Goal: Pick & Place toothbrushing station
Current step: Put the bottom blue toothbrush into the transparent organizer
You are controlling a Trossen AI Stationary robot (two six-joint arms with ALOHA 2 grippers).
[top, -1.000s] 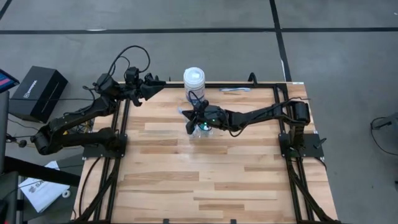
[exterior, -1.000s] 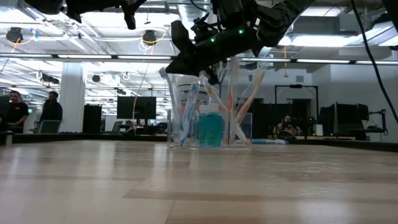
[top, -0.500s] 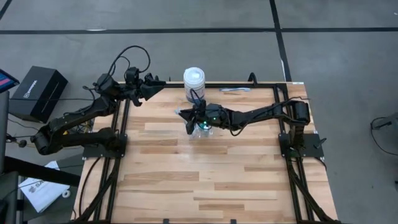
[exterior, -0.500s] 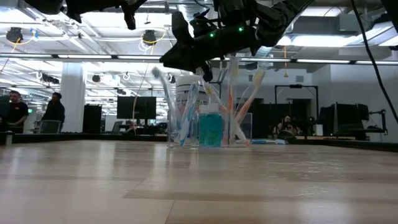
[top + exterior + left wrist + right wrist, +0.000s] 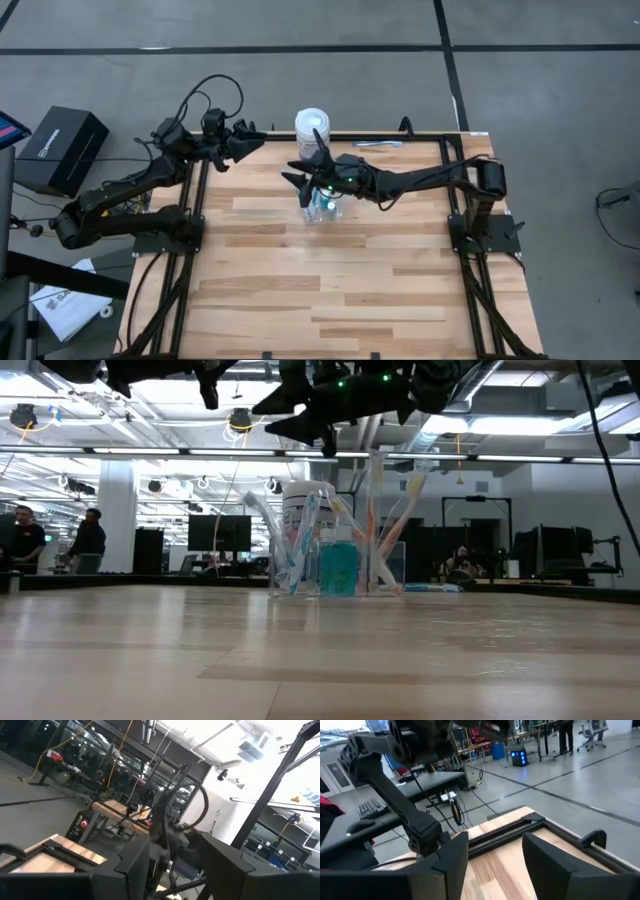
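Right end effector (image 5: 302,170) hangs above the holder (image 5: 322,208), fingers spread apart w/ nothing between them; low view shows it (image 5: 300,405) up clear of the brush tips, not touching. Right wrist view: both dark fingers (image 5: 451,851) apart, only counter (image 5: 490,865) planks and frame rail beyond.

Left end effector (image 5: 258,135) sits at the far left corner of the counter (image 5: 300,290), over the frame edge, well apart from the holder. Fingers look parted in left wrist view, w/ empty gap between them, nothing held.

Holder stands upright on the counter, toward the far side, roughly mid-width. See-through plastic; low view shows it (image 5: 335,565) w/ several brushes (image 5: 300,545) leaning inside at angles, blue-white and orange-white handles, plus a teal block in the middle compartment. Which compartment each brush sits in – can't tell.

White jar (image 5: 312,128) w/ blue label stands just behind the holder at the far edge. Another brush (image 5: 378,145) lies flat near the far edge, right of the jar.

Black box (image 5: 65,145) on floor left of the rig. People (image 5: 20,535) in the room bkgd, far off.
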